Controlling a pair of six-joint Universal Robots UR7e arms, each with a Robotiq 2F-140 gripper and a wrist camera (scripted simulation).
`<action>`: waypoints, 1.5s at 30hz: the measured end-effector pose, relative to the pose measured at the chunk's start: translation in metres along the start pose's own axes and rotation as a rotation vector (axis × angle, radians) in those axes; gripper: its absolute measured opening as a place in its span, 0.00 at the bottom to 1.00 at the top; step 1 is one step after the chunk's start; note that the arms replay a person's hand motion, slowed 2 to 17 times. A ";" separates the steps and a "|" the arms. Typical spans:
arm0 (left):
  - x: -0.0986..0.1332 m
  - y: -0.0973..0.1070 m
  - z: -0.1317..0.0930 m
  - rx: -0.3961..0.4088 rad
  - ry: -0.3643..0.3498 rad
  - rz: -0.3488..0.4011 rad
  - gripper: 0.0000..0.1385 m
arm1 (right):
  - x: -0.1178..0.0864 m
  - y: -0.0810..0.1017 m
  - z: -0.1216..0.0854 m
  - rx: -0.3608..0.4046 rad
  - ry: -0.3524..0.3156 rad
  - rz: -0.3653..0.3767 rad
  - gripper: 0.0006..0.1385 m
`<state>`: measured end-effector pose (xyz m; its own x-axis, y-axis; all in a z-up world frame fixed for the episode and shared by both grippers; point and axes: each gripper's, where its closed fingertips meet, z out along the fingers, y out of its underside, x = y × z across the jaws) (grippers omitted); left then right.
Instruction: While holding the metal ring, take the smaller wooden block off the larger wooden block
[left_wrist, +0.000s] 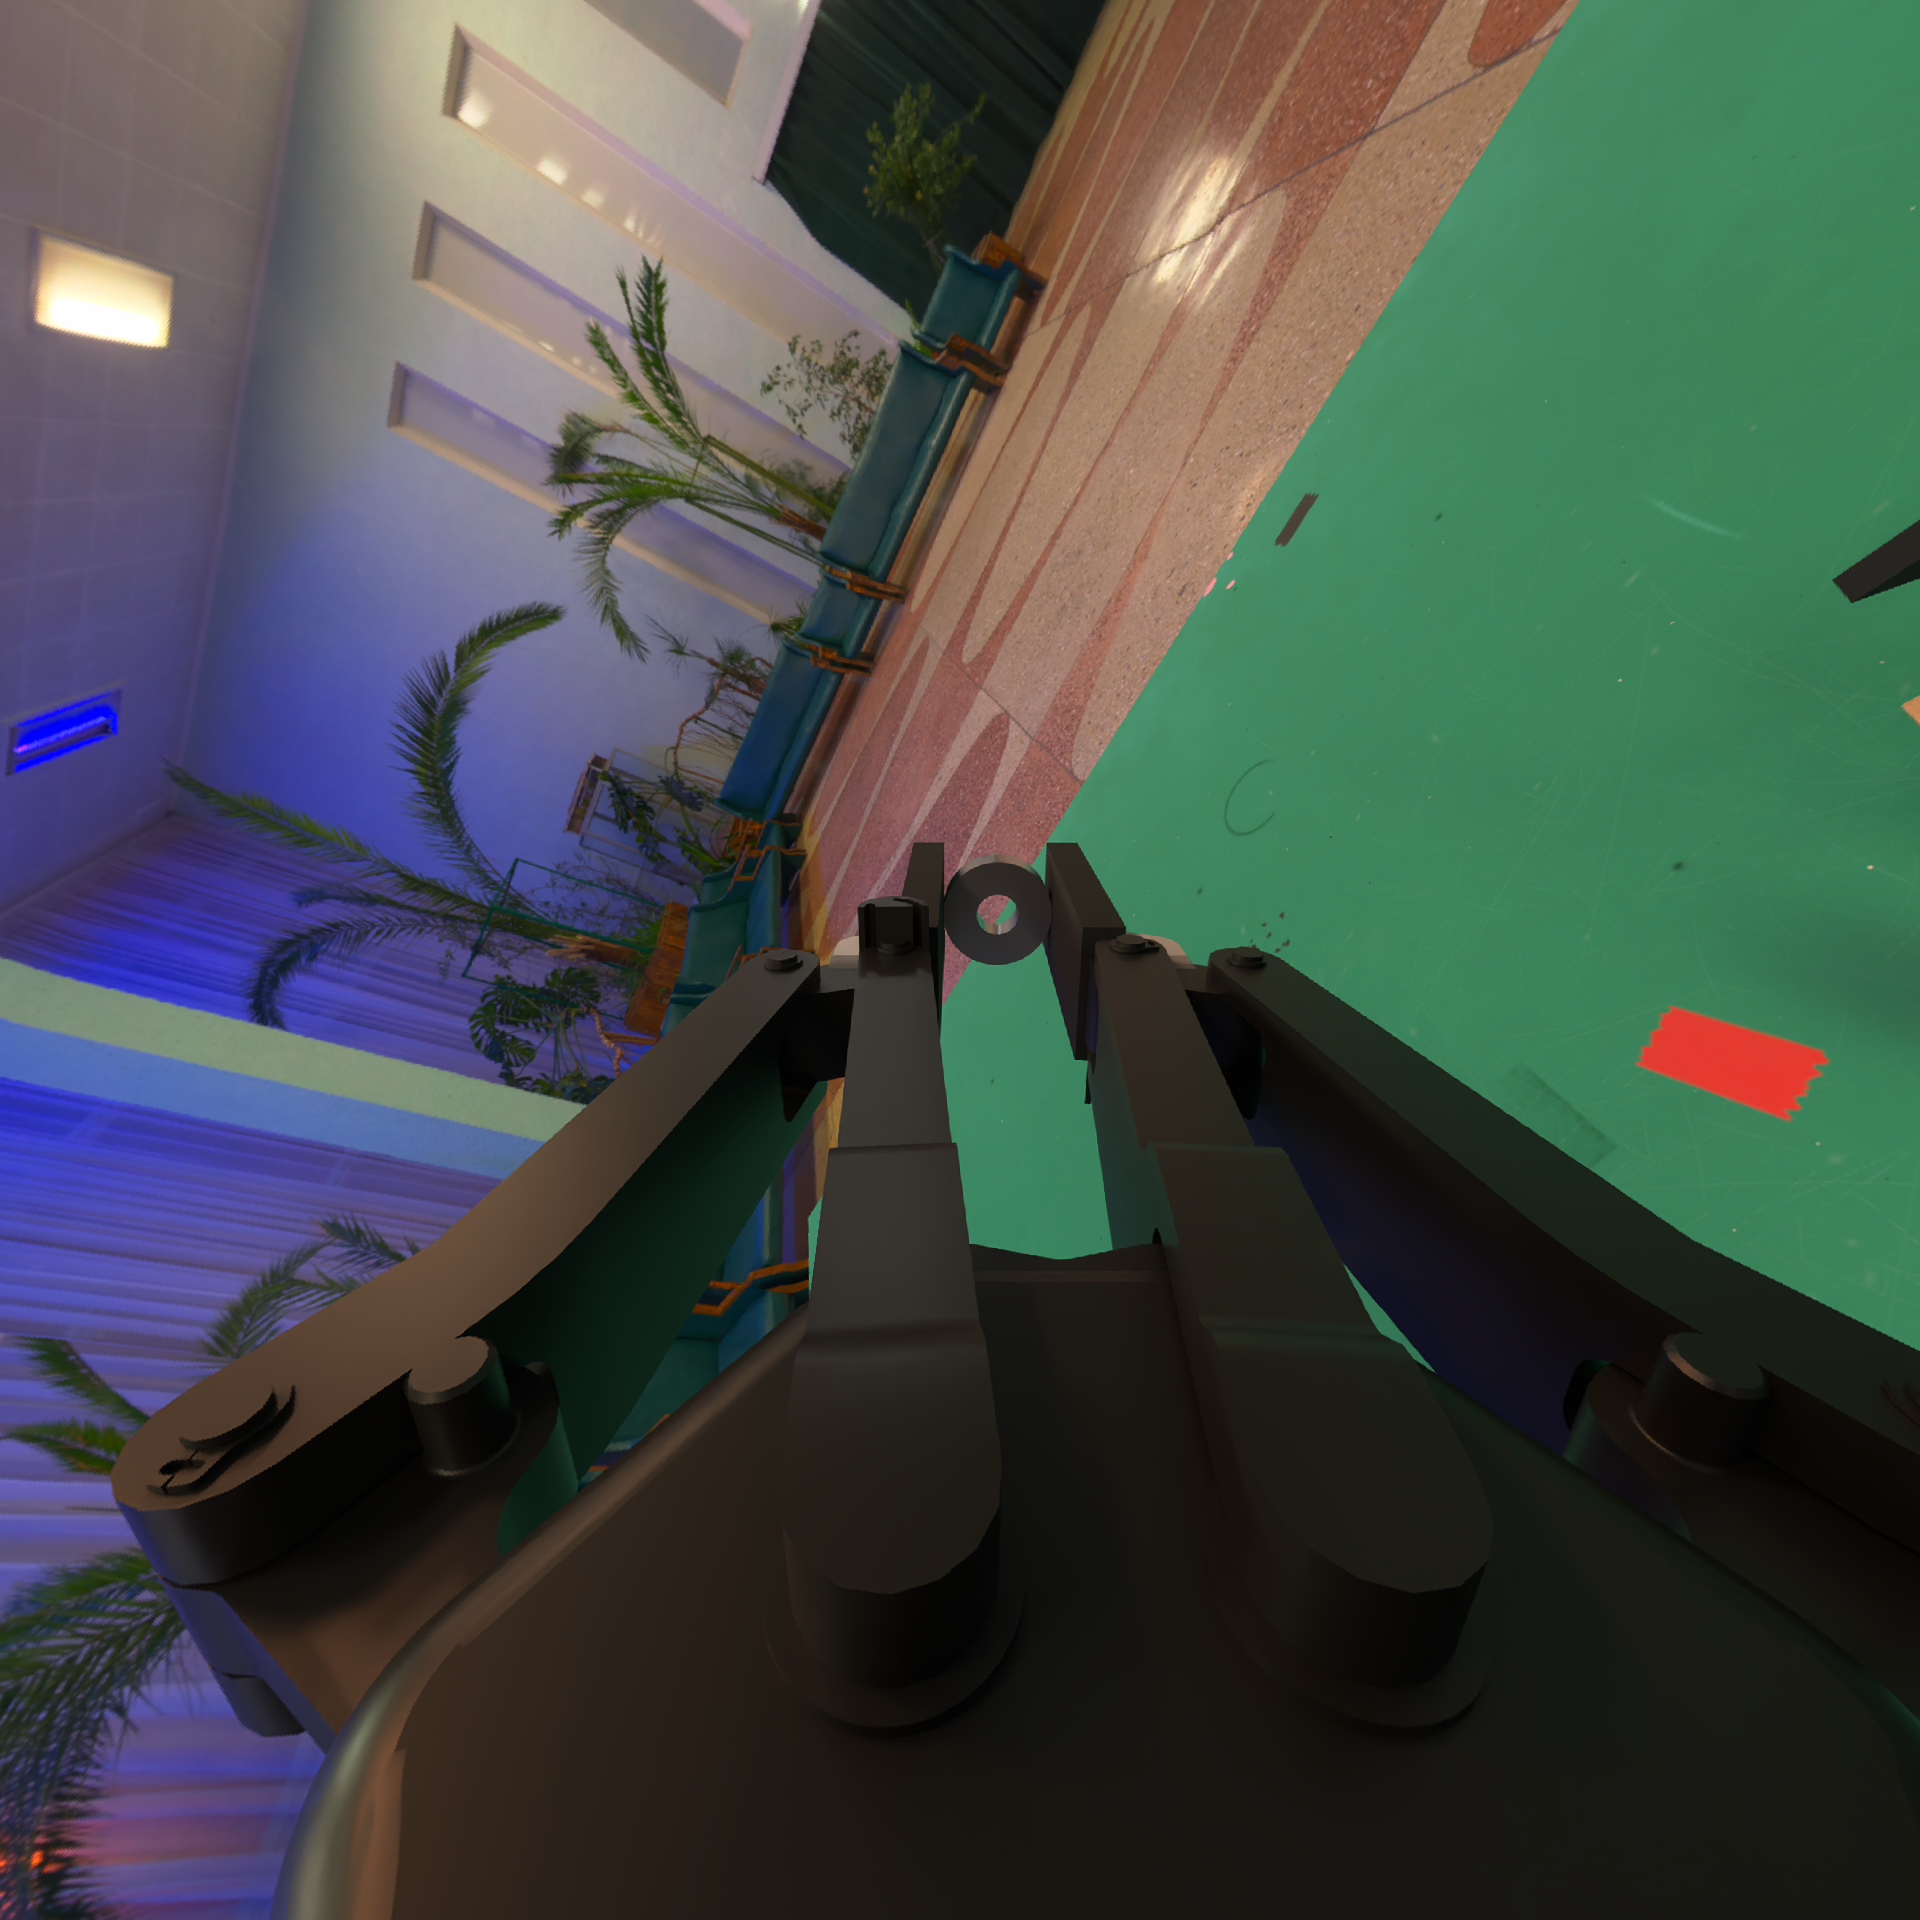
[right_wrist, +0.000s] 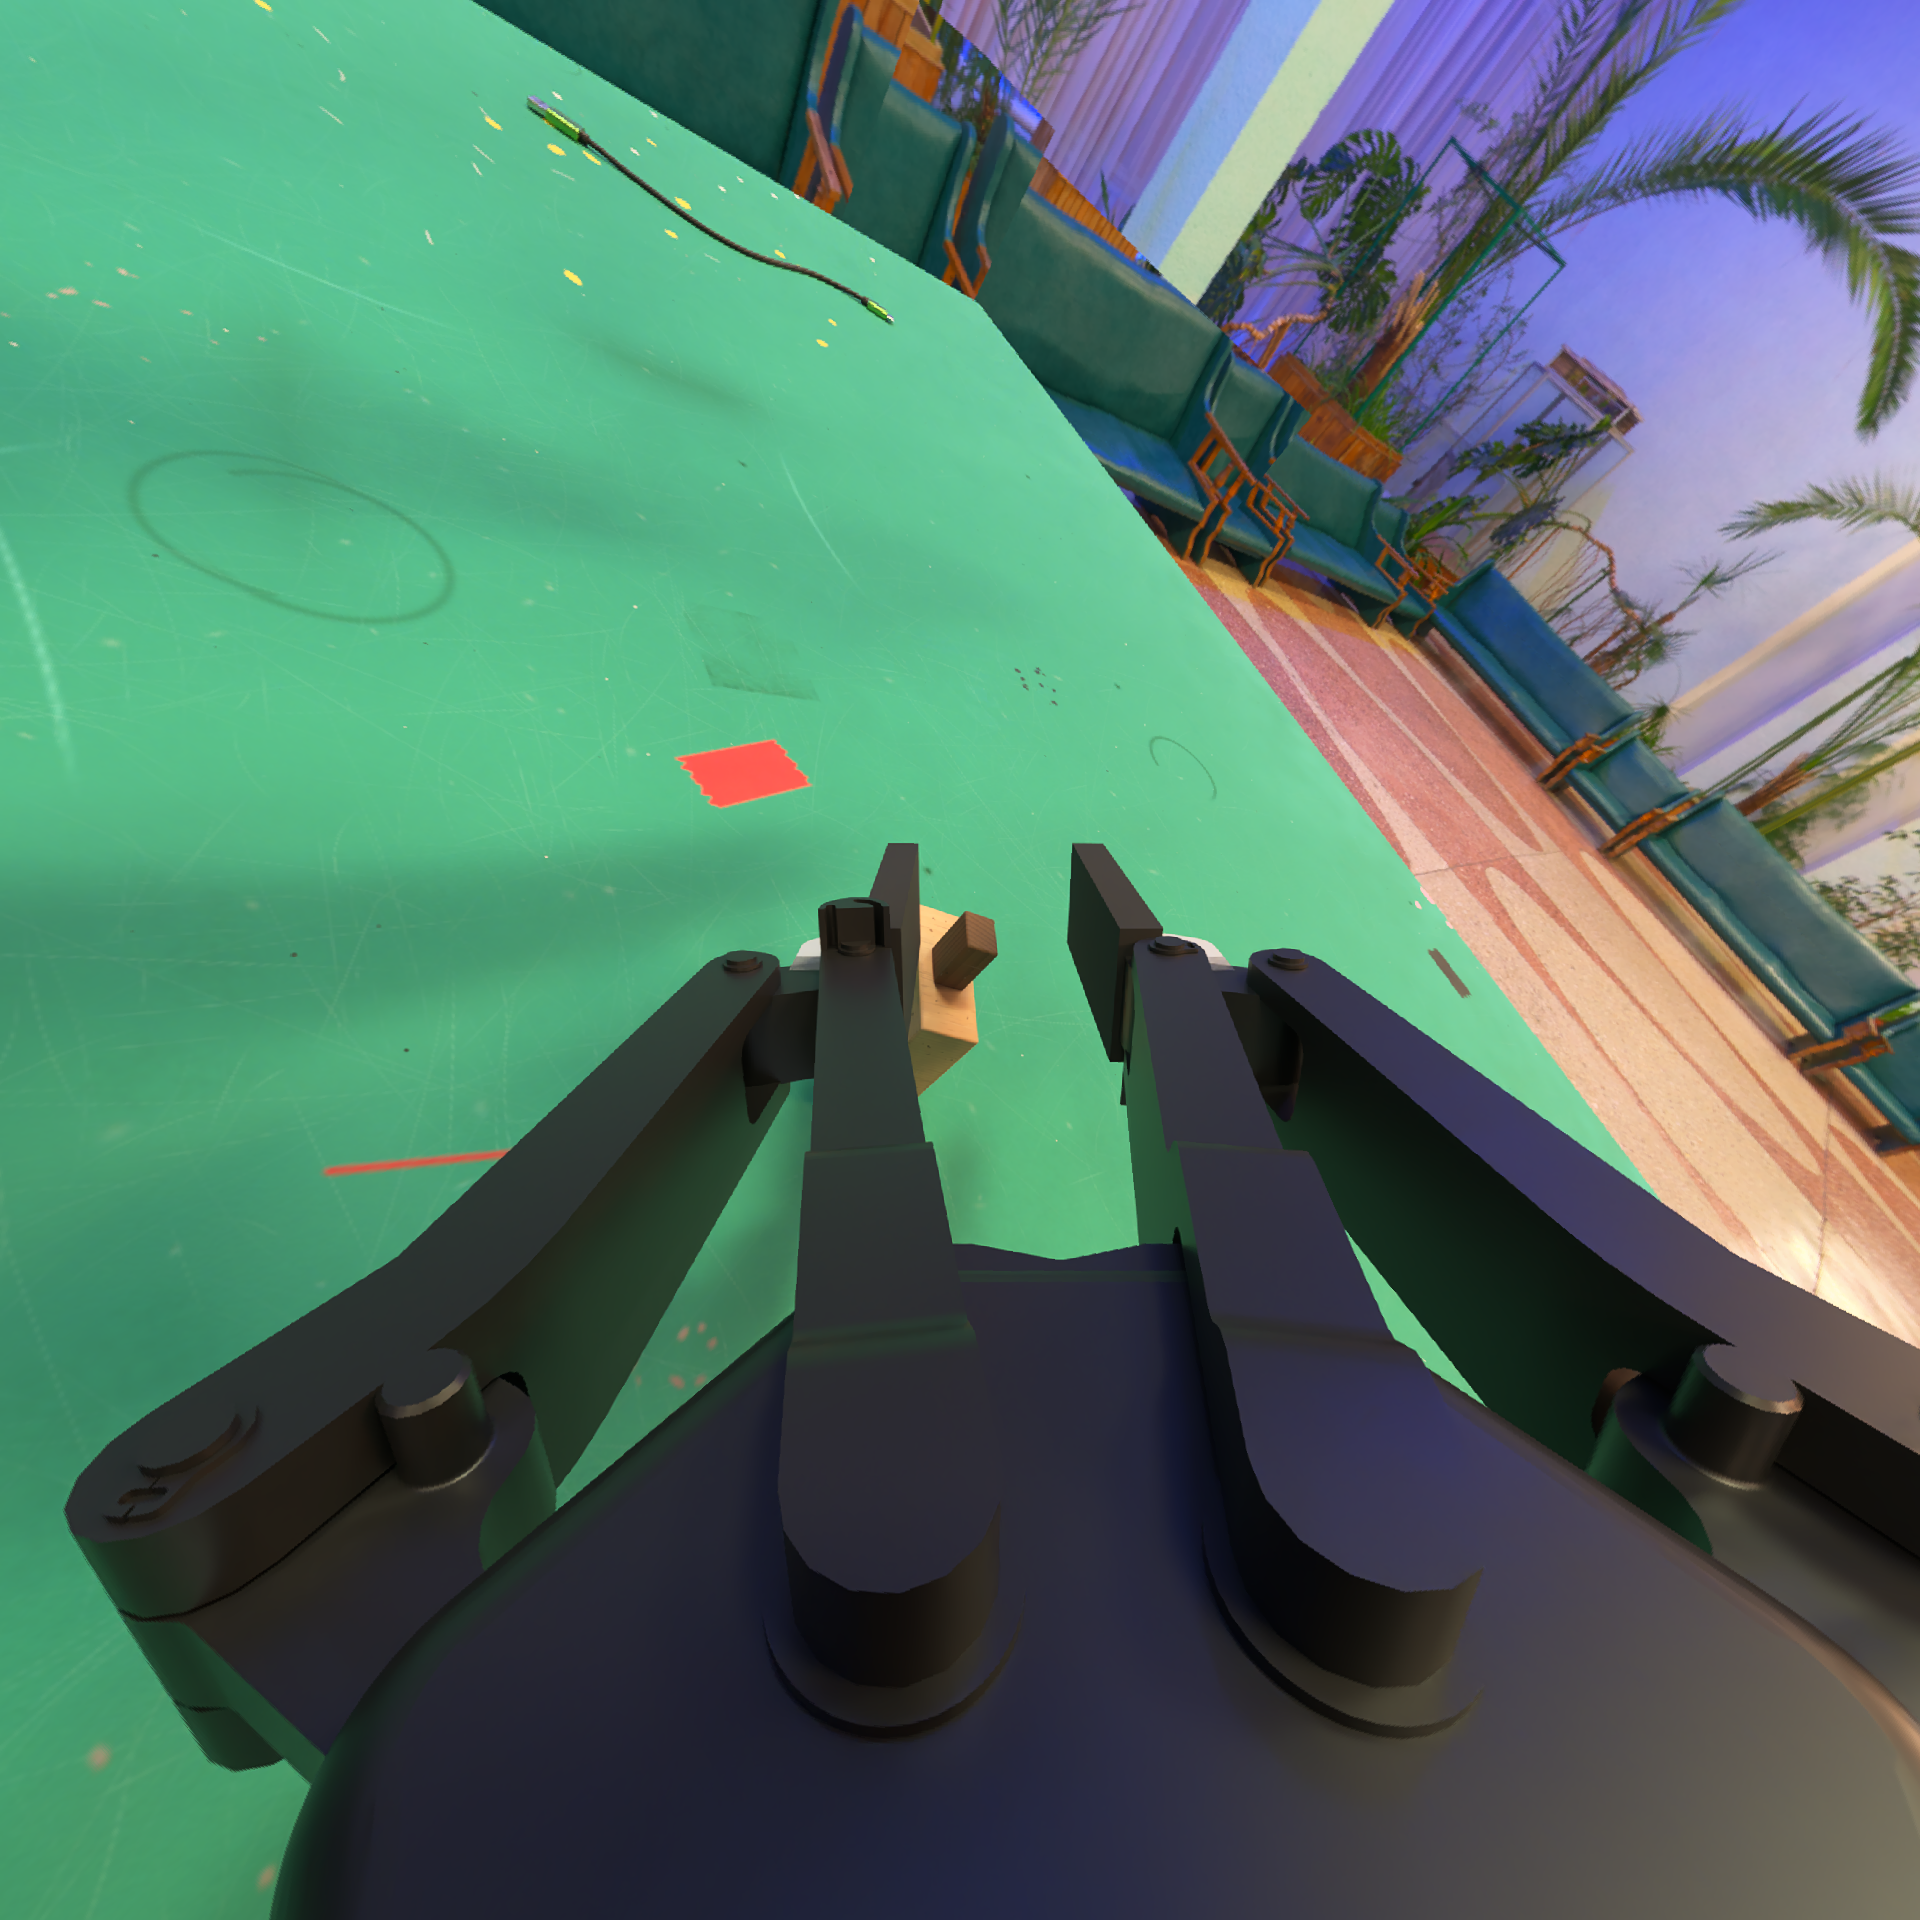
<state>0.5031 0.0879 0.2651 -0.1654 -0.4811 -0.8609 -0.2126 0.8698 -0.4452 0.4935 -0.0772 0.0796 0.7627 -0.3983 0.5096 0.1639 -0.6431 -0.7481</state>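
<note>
In the left wrist view my left gripper (left_wrist: 995, 883) is shut on a small grey metal ring (left_wrist: 997, 910), held between the fingertips above the green table's edge (left_wrist: 1455, 727). In the right wrist view my right gripper (right_wrist: 995, 883) is open above the table. A pale larger wooden block (right_wrist: 943, 1023) stands on the table beside the left finger, partly hidden by it. A smaller dark brown block (right_wrist: 964, 951) rests on it, tilted, in the gap between the fingers and apart from the right finger (right_wrist: 1107, 925).
A red tape patch (right_wrist: 742, 772) lies on the table beyond the blocks; it also shows in the left wrist view (left_wrist: 1733, 1060). A black cable (right_wrist: 717, 234) lies at the far side. The table edge (right_wrist: 1247, 665) drops to a tiled floor with teal benches (right_wrist: 1122, 312).
</note>
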 end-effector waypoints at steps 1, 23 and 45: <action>0.000 0.000 0.000 0.000 0.000 0.001 0.19 | 0.001 0.000 0.000 -0.001 0.003 -0.001 0.27; 0.002 0.000 0.002 -0.002 0.013 -0.001 0.19 | -0.003 0.007 0.008 -0.048 -0.112 0.162 0.22; 0.008 0.006 0.009 -0.024 0.053 -0.009 0.19 | -0.009 -0.002 -0.003 -0.002 -0.297 0.261 0.06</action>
<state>0.5093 0.0906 0.2531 -0.2134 -0.4948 -0.8424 -0.2370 0.8627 -0.4466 0.4849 -0.0742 0.0777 0.9263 -0.3427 0.1566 -0.0611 -0.5467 -0.8351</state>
